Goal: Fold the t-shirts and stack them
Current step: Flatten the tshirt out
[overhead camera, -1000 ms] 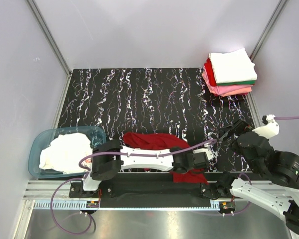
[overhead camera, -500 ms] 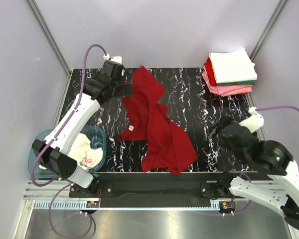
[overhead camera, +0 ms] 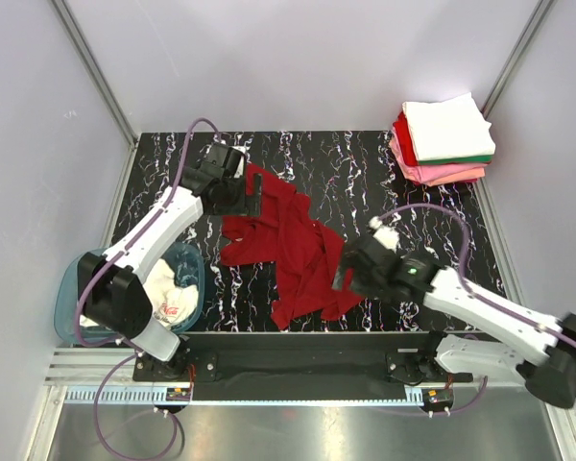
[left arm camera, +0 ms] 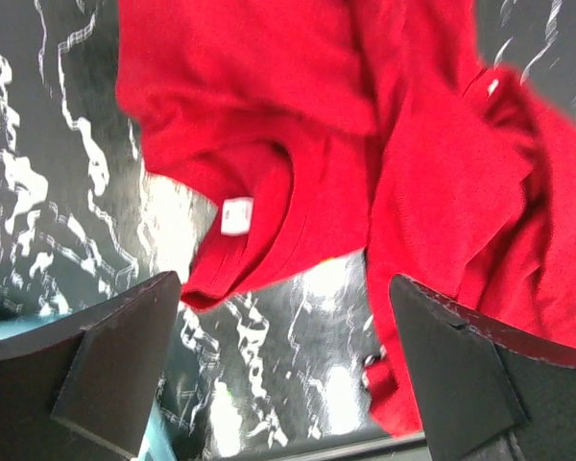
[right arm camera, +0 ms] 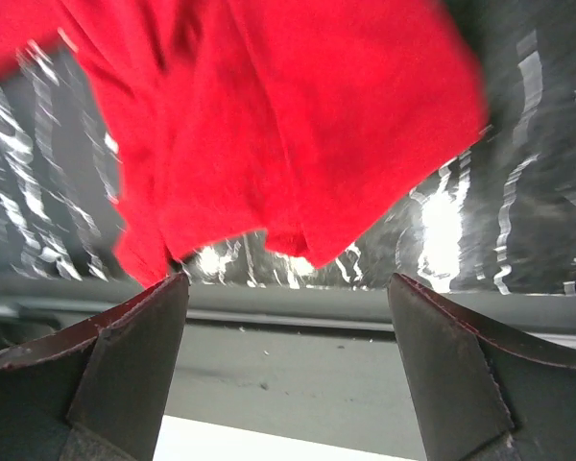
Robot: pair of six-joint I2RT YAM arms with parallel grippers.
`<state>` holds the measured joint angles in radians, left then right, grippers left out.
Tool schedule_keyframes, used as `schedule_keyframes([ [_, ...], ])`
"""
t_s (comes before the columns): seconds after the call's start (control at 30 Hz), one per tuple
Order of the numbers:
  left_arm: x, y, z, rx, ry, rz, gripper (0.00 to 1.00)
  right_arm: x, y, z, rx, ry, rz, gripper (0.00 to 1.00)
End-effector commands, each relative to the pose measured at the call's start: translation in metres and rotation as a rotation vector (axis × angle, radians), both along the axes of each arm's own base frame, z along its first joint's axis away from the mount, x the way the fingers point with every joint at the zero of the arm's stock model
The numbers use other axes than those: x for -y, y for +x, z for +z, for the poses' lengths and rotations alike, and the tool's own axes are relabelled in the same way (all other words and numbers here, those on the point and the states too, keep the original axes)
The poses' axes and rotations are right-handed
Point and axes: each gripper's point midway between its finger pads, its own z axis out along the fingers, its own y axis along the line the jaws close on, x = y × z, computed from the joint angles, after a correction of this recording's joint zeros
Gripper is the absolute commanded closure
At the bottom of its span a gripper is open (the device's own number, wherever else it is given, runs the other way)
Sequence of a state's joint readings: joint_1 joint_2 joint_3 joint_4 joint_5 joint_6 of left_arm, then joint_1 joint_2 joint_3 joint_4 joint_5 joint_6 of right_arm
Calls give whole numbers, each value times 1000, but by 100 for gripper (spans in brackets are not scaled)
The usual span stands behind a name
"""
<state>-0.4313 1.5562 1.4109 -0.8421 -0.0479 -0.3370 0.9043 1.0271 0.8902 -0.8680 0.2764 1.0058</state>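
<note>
left gripper [overhead camera: 252, 192]: mine, in the upper left of the overhead view, over the far end of the red shirt [overhead camera: 293, 245]. My jaws stand wide apart with nothing clamped between them. I cannot tell whether a fingertip touches the cloth.
left wrist view: my two dark fingers [left arm camera: 115, 365] fill the bottom corners. Between and above them lies the shirt's neckline with a small white label [left arm camera: 236, 215] sewn inside the collar.
right gripper [overhead camera: 344, 274]: mine, right of centre in the lower half of the overhead view, just beside the shirt's right edge. My jaws are apart and hold nothing.
right wrist view: my fingers [right arm camera: 125, 365] sit in the bottom corners. A bunched edge of the shirt fills the top of the frame, with the table's near edge below it.
red shirt: unfolded and crumpled on the table [overhead camera: 394, 192], running from upper left of centre down to lower centre, between my two grippers.
table: black with white streaks.
folded stack [overhead camera: 442, 165]: in the upper right of the frame, at the table's far right corner, well apart from both my grippers. A white shirt [overhead camera: 448, 127] lies on top, with green, red and pink edges showing under it.
tub [overhead camera: 69, 288]: teal, at the lower left, just beside the table's left edge, partly behind my left arm.
white cloth with red print [overhead camera: 168, 298]: heaped inside the tub.
</note>
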Motion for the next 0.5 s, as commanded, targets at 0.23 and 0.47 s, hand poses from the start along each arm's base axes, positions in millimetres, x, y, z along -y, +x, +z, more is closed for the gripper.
schedule_keyframes([
  [0.23, 13, 162, 31, 209, -210, 66, 14, -34, 4, 2, 37, 81, 103, 5],
  [0.47, 19, 263, -49, 122, -294, 126, 12, -37, 5, 18, 84, 95, 160, 4],
])
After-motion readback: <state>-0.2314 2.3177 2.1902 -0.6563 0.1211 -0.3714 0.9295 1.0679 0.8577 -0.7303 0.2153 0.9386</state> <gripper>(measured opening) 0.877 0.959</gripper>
